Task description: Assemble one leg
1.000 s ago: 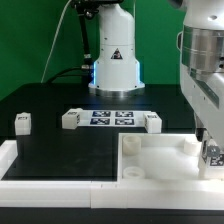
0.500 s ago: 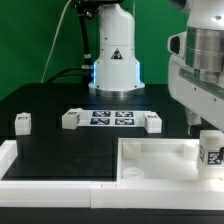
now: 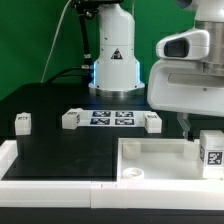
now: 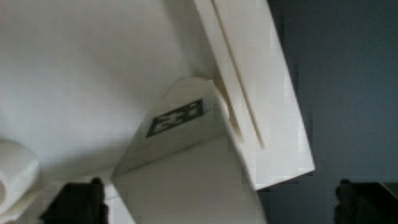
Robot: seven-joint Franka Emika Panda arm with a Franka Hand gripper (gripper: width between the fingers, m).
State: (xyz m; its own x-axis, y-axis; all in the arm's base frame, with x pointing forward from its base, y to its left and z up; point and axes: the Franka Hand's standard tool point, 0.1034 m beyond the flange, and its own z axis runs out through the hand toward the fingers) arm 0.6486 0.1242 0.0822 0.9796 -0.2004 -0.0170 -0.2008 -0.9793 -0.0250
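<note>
Black tabletop [image 3: 40,100] carries all parts. The marker board [image 3: 112,118] lies flat at its centre, in front of the arm's base.

Largest part: the white tray [image 3: 155,160], at the front on the exterior view's right, with round corner sockets; one socket [image 3: 133,172] shows empty at its near corner.

Arm: the wrist housing fills the upper part of the exterior view's right. The fingers [image 4: 222,200] hang above the tray's far side. In the wrist view the two tips stand wide apart with nothing clamped between them.

Legs: one leg [image 3: 211,148] stands upright at the tray's edge on the exterior view's right, tag facing the camera. It sits just below and beside the fingers, apart from them; in the wrist view it lies between the tips but ahead of them, not touched. Three further legs rest on the tabletop: one far to the exterior view's left [image 3: 22,122] and one at each end of the marker board [image 3: 70,119] [image 3: 152,122].

Progress, as a judgement: the leg appears delivered to the tray and let go. Whether it is seated and fastened in its socket cannot be told; that check and any tightening remain.
</note>
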